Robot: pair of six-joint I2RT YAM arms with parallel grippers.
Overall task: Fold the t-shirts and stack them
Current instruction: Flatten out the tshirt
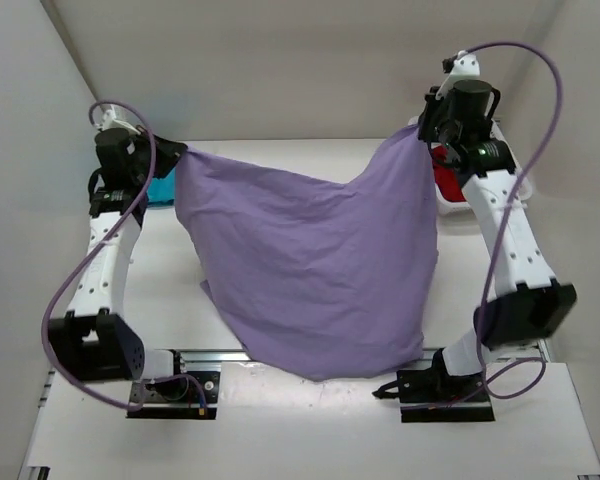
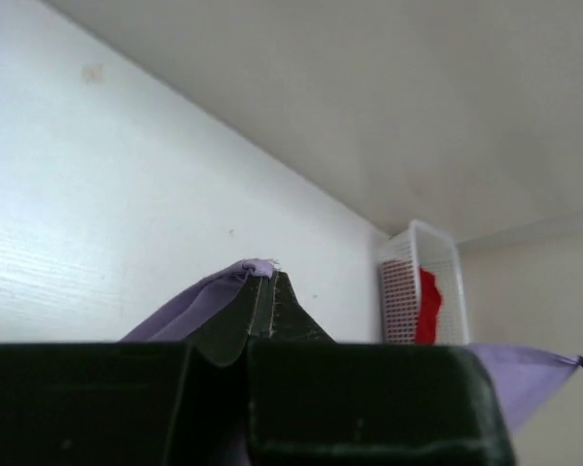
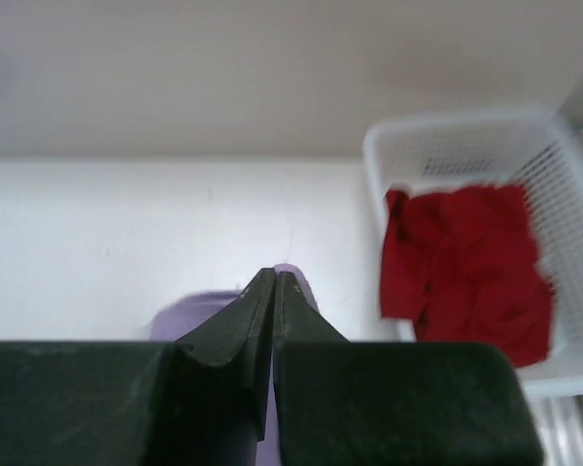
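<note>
White tabletop (image 1: 280,155) lies beneath the lavender t-shirt (image 1: 310,270), which hangs spread between left gripper (image 1: 177,153) and right gripper (image 1: 420,135), each pinching an upper corner. Spreading seems the step in hand; next, laying it flat calls for a matched descent.

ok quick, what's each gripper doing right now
left gripper: closed, holding a corner of the purple t-shirt
right gripper: closed, holding the purple t-shirt's other corner

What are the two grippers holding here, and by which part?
Both are shut on the light purple cloth t-shirt: the left gripper pinches one top corner, the right gripper the other, and it hangs spread between them.
</note>
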